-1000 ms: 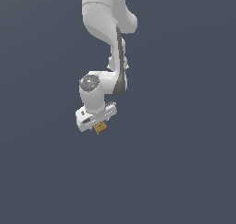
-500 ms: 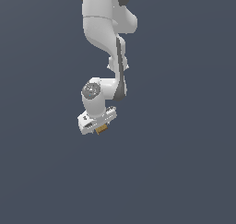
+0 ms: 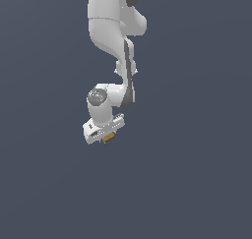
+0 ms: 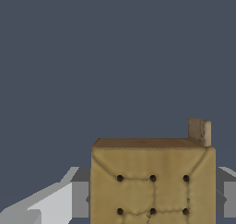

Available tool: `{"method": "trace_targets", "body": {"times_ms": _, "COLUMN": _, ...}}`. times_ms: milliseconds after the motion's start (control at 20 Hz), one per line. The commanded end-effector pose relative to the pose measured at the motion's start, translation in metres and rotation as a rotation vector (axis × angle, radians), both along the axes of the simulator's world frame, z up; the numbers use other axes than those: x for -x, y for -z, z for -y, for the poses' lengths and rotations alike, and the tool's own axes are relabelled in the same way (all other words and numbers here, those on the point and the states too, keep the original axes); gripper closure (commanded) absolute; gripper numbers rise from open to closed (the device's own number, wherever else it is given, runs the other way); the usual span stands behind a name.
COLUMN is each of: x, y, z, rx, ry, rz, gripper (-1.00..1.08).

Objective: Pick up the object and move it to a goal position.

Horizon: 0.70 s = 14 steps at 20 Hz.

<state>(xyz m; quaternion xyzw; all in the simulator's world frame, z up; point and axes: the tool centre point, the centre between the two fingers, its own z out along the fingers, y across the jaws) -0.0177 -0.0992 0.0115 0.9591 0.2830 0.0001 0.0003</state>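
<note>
One tan-brown cube (image 4: 152, 181) sits clamped between the white gripper's (image 3: 109, 136) closed jaws, beneath the wrist.

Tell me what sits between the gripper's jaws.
The tan cube sits between the jaws of the gripper, filling the gap in the wrist view; the exterior view shows only its edge.

Flat dark blue-grey ground (image 3: 197, 184), uniform, no edge visible
</note>
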Motion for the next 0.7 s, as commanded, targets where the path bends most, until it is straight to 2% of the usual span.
{"method": "trace_targets", "body": {"times_ms": 0, "x": 0.0, "y": 0.001, "z": 0.0, "rx": 0.0, "ry": 0.0, "rz": -0.001, "gripper": 1.08}}
{"method": "trace_targets", "body": {"times_ms": 300, "x": -0.002, "y": -0.008, "z": -0.005, "rx": 0.0, "ry": 0.0, "rz": 0.0, "gripper": 1.08}}
{"method": "trace_targets", "body": {"times_ms": 650, "x": -0.01, "y": -0.047, "z": -0.031, "rx": 0.0, "ry": 0.0, "rz": 0.0, "gripper": 1.08}}
